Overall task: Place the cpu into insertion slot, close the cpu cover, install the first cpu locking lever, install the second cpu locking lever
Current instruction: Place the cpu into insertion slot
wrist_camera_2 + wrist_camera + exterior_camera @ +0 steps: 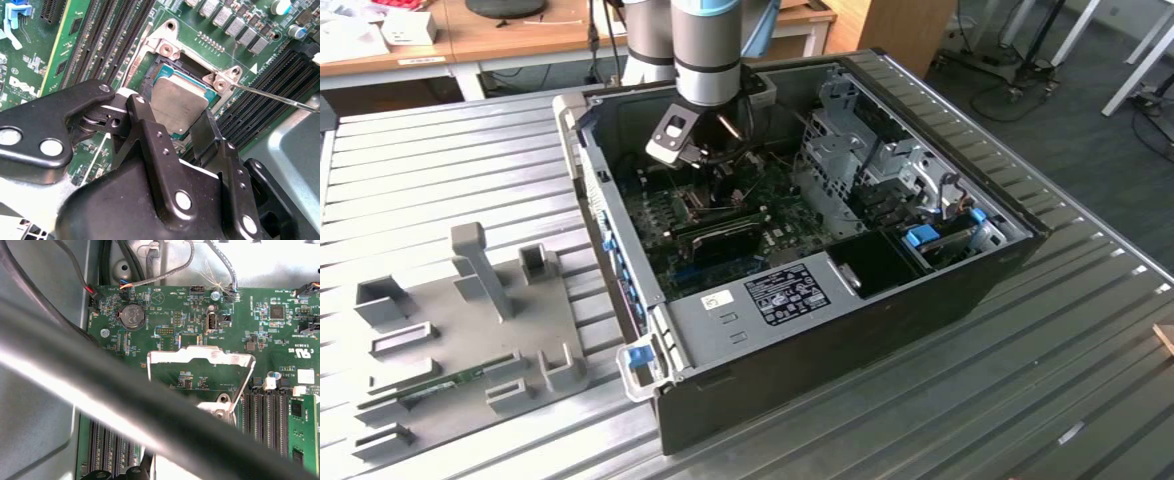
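Note:
The cpu, a silvery square chip, lies flat in the insertion slot on the green motherboard. In the second wrist view my gripper straddles the chip's near part, its black fingers against two opposite sides. The cpu cover, a silvery window frame, stands raised on its hinge. A thin metal locking lever sticks out free beside the socket. In the exterior view my gripper reaches down inside the open computer case.
Long black memory slots flank the socket on both sides. Drive cages fill the case's side toward the exterior view's right. A grey fixture plate lies on the ribbed metal table at the exterior view's left. Cables run along the board's edge.

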`<act>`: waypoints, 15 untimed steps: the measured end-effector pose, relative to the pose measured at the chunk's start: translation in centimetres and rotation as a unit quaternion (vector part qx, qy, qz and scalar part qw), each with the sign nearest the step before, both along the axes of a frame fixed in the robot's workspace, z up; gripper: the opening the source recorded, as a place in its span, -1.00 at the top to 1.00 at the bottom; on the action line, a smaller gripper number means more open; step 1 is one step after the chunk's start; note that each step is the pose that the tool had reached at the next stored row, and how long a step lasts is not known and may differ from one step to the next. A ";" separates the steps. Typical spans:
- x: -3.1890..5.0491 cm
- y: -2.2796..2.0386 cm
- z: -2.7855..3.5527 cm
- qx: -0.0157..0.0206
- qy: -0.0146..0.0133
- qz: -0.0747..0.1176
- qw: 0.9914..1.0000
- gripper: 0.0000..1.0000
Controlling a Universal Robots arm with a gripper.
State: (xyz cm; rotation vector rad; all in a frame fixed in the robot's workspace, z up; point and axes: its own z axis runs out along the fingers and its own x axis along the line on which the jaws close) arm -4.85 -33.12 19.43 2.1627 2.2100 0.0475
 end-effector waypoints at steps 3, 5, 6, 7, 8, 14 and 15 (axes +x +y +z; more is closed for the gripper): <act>0.00 0.00 0.00 0.000 0.000 0.000 1.000 -0.15; 0.00 0.00 0.00 0.000 0.000 0.000 1.000 -0.15; 0.00 0.00 0.00 0.000 0.000 0.000 1.000 -0.17; 0.00 0.00 0.00 -0.001 0.000 0.000 1.000 -0.17; 0.00 0.00 0.00 -0.001 0.000 0.000 1.000 -0.29; 0.00 0.01 -0.32 -0.001 0.000 0.000 1.000 -0.29; 0.00 0.01 -0.40 -0.001 0.000 0.000 1.000 -0.29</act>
